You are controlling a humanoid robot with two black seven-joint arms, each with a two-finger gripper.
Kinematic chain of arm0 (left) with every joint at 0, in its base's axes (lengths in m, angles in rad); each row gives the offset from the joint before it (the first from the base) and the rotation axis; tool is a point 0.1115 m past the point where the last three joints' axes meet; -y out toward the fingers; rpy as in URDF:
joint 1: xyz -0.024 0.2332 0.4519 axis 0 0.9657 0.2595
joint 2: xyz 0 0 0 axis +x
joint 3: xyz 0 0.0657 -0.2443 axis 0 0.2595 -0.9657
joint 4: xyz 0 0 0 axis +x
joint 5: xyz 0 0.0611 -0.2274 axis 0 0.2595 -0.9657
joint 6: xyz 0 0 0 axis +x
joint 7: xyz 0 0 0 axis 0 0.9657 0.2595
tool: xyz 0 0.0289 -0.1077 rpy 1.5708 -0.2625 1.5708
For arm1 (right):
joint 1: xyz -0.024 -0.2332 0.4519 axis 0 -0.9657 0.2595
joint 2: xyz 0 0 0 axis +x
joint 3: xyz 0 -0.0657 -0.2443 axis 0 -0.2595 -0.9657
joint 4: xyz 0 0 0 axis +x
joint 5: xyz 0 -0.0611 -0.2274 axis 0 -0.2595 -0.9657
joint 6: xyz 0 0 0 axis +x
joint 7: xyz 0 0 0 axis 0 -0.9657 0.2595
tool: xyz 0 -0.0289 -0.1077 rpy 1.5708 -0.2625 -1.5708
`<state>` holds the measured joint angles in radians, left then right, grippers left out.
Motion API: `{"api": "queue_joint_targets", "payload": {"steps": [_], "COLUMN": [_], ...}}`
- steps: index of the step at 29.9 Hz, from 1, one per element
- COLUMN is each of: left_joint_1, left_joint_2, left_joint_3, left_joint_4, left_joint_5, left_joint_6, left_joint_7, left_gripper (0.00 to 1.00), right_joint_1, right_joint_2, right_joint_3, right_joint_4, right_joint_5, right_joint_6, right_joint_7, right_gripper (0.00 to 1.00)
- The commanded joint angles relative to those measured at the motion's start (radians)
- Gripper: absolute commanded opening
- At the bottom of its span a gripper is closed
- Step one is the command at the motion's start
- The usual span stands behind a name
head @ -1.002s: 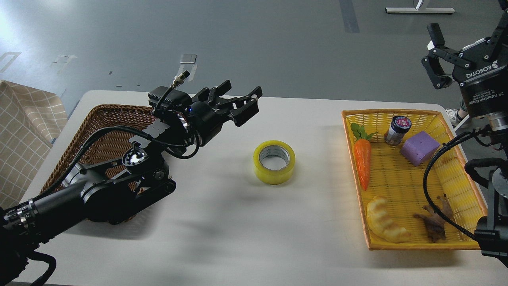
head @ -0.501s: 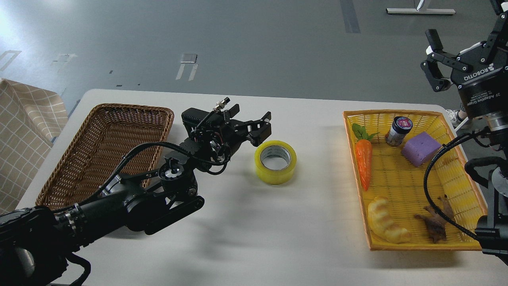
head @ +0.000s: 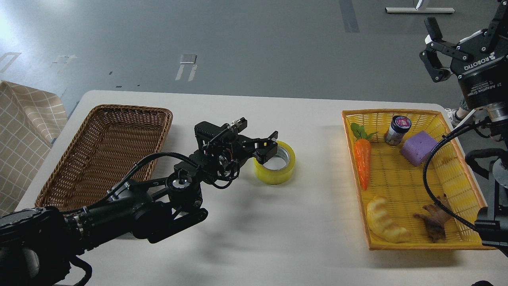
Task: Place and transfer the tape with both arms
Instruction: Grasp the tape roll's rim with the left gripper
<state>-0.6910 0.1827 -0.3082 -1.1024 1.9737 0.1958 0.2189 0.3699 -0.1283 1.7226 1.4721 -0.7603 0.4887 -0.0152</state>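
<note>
The tape, a thick yellow roll with a pale grey core, lies flat at the middle of the white table. My left arm reaches in from the lower left. Its gripper is low over the roll's left rim with its fingers apart; one fingertip sits at the core opening and the other is farther up and to the left. I cannot tell if they touch the roll. My right gripper is open and empty, held high at the top right, above and beyond the yellow basket.
An empty brown wicker basket stands at the left. A yellow basket at the right holds a toy carrot, a small jar, a purple block, a croissant toy and a brown object. A checked cloth lies far left.
My left gripper has moved right and down from above the wicker basket's corner to the tape's left rim. My right gripper has risen slightly. The tape has not moved.
</note>
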Motion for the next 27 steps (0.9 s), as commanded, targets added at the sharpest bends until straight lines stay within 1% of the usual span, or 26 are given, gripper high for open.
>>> {"api": "queue_joint_targets", "payload": {"steps": [1, 5, 10, 12, 14, 19, 24, 27], "left_joint_1": [-0.001, 0.007, 0.013, 0.01, 0.007, 0.008, 0.001, 0.002], "left_joint_2": [-0.014, -0.019, -0.025, -0.048, -0.063, -0.078, -0.158, -0.167], "left_joint_3": [0.0, -0.008, -0.008, -0.008, -0.008, -0.006, -0.008, -0.006], "left_joint_4": [0.006, 0.006, 0.042, 0.091, 0.11, 0.116, 0.134, 0.138], "left_joint_5": [-0.004, -0.006, -0.006, -0.006, -0.006, -0.007, -0.013, -0.022], "left_joint_6": [-0.001, -0.001, -0.001, -0.001, -0.001, -0.001, -0.001, -0.003], "left_joint_7": [0.0, 0.0, 0.007, 0.017, 0.017, 0.017, 0.027, 0.028], "left_gripper": [0.98, 0.98, 0.98, 0.98, 0.98, 0.98, 0.98, 0.98], "right_joint_1": [0.001, 0.0, -0.011, -0.012, -0.014, -0.014, -0.016, -0.016], "right_joint_2": [0.001, 0.001, -0.001, -0.004, -0.016, -0.017, -0.017, -0.017], "right_joint_3": [-0.001, -0.002, 0.0, 0.002, 0.002, 0.002, 0.0, -0.002], "right_joint_4": [-0.001, -0.001, 0.0, 0.0, 0.002, 0.002, -0.003, -0.006], "right_joint_5": [-0.001, 0.001, 0.001, 0.001, 0.001, 0.001, 0.001, 0.001], "right_joint_6": [0.0, 0.0, 0.0, 0.0, 0.0, 0.0, 0.0, 0.0], "right_joint_7": [-0.003, -0.003, -0.003, -0.003, -0.003, -0.003, -0.003, -0.003], "right_gripper": [1.0, 1.0, 1.0, 1.0, 1.0, 1.0, 1.0, 1.0]}}
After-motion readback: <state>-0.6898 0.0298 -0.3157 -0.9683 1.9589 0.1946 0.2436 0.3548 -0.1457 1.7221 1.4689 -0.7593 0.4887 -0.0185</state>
